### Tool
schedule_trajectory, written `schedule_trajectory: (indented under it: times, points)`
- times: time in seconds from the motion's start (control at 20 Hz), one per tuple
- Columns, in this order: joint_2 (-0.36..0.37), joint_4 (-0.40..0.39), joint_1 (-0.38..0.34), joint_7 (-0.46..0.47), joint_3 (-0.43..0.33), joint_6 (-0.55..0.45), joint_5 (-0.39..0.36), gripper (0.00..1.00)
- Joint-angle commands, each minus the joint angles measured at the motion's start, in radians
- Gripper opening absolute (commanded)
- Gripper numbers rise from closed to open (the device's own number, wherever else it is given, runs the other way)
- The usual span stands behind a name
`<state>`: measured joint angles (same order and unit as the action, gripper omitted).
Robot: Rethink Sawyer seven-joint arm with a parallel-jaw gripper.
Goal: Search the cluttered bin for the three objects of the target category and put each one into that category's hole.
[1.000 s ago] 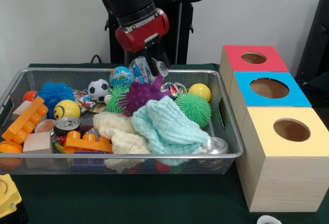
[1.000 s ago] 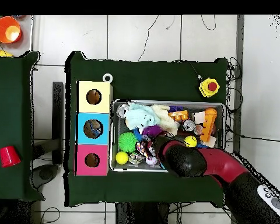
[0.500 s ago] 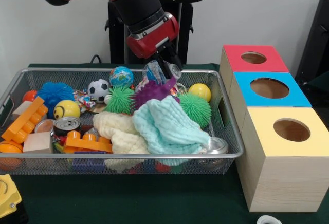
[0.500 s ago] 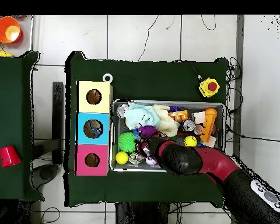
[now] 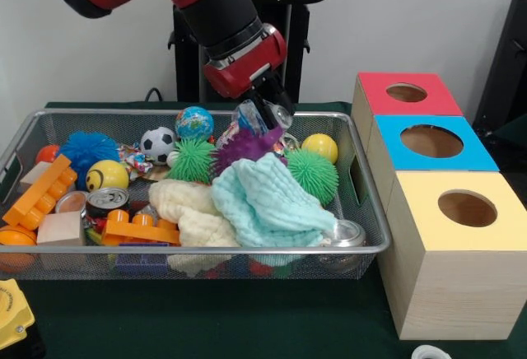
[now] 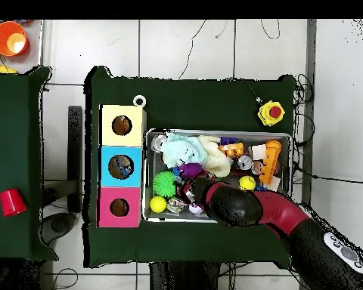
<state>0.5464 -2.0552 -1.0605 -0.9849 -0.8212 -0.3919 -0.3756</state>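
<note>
Purple spiky ball (image 5: 245,146) mid-bin (image 5: 362,211), behind mint cloth; red/blue/yellow hole boxes (image 5: 432,146) beside.

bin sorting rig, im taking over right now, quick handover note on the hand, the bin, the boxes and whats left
Hand: down at the far middle of the wire bin, just over the purple spiky ball; it is mostly shut.
Bin: still crowded, with the teal cloth and cream cloth on top, and balls, blocks and cans around them.
Boxes: red box, blue box and yellow box stand in a row beside the bin.
Done: nothing can be confirmed as dropped in a hole.
Left: find and post the target items.
</note>
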Motion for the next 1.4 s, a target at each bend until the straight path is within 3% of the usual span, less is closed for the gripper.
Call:
schedule_trajectory:
  times: [0.05,0.5,0.7,1.05,1.4]
  points:
    - [0.082,0.189,0.051,0.020,0.023,-0.034,-0.105,0.00]
    - [0.101,0.287,0.083,0.067,0.021,-0.106,-0.151,0.00]
    - [0.120,0.362,0.128,0.073,0.073,-0.108,-0.223,0.00]
    - [0.071,0.455,0.141,0.118,0.067,-0.127,-0.275,0.00]
    - [0.044,0.466,0.122,0.122,0.058,-0.141,-0.289,0.00]
